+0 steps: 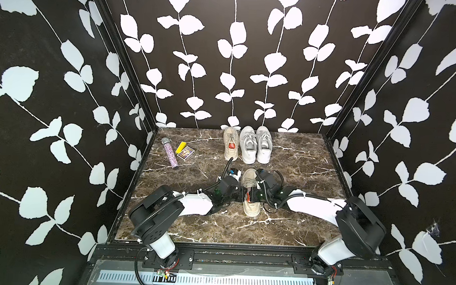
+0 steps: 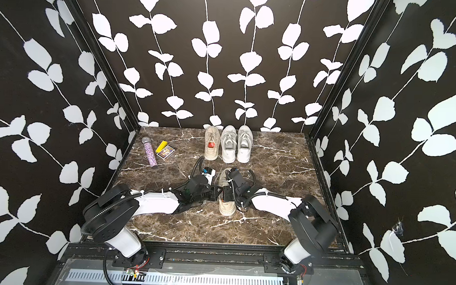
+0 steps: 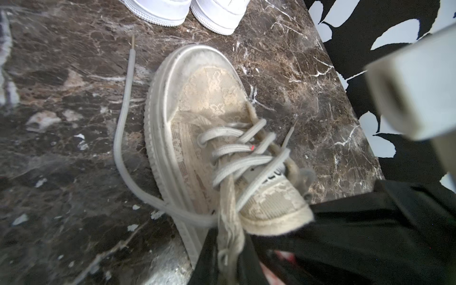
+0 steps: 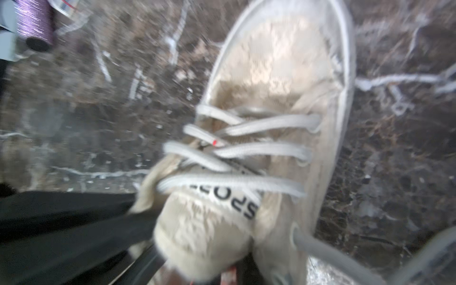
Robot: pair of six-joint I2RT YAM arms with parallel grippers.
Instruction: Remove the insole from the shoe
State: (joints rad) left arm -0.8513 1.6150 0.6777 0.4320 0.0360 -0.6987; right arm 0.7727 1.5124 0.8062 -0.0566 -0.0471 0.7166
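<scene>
You are bracing the shoe (image 1: 251, 210), left jaws seemingly clamped on its collar; right jaws are sitting together at the insole (image 4: 228, 277), grip unclear. Next, try pulling it upward.

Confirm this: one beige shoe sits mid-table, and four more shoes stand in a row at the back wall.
Not four: three stand in that row, a beige back shoe and two white shoes, as both top views show. The mid-table shoe is right.
</scene>
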